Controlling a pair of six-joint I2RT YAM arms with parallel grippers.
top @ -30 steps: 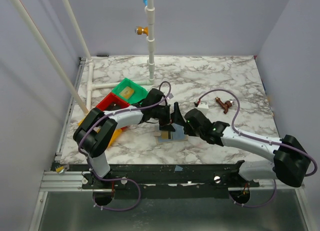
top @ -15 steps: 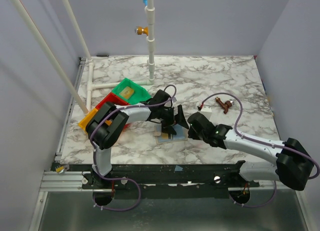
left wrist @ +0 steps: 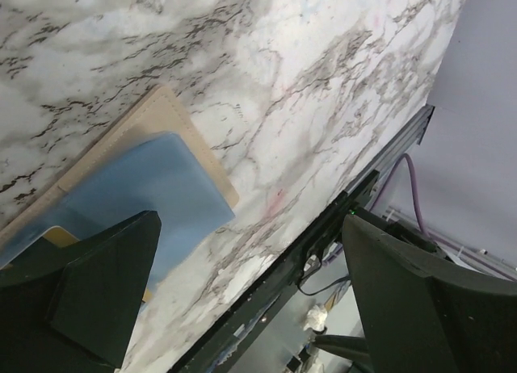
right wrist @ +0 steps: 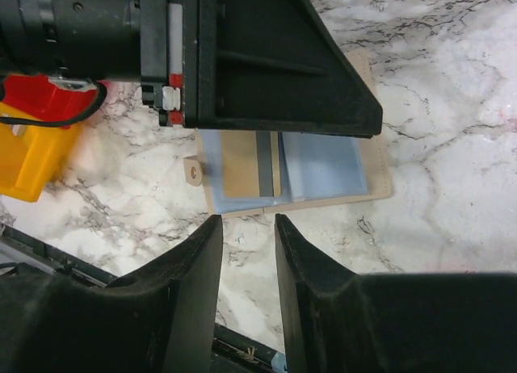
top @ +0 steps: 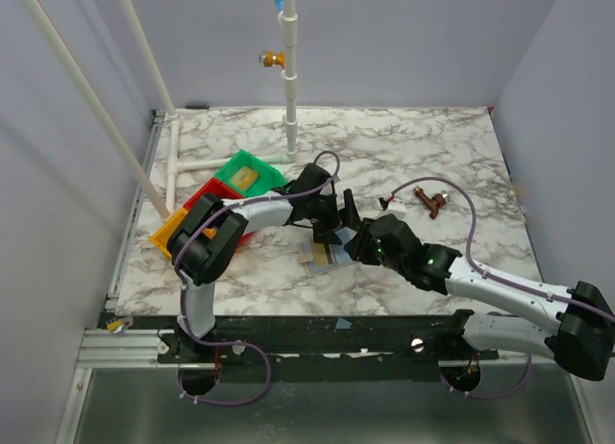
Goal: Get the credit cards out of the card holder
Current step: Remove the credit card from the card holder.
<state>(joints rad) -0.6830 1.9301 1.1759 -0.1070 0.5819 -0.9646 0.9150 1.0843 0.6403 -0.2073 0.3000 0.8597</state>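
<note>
The card holder [top: 323, 259] lies open and flat on the marble, tan outside and grey-blue inside. In the right wrist view the card holder [right wrist: 323, 167] has a tan-gold credit card [right wrist: 246, 165] with a grey stripe in its left pocket. My left gripper [top: 332, 225] is open wide just above the holder's far side. In the left wrist view my left gripper [left wrist: 249, 220] has one finger [left wrist: 97, 300] over the blue lining [left wrist: 153, 187]. My right gripper [right wrist: 248, 228] is slightly open and empty just short of the holder's near edge, and it also shows in the top view [top: 356, 246].
Green tray [top: 248, 172], red tray [top: 208, 196] and orange tray [top: 167, 234] stand to the left. A brown object [top: 430, 198] lies at the right. A white pipe stand [top: 288, 79] rises at the back. The table's front edge [left wrist: 323, 236] is close to the holder.
My right gripper has risen a little and now points at the holder's near edge. The left arm's elbow has swung right while its gripper stayed over the holder. The holder has turned slightly.
</note>
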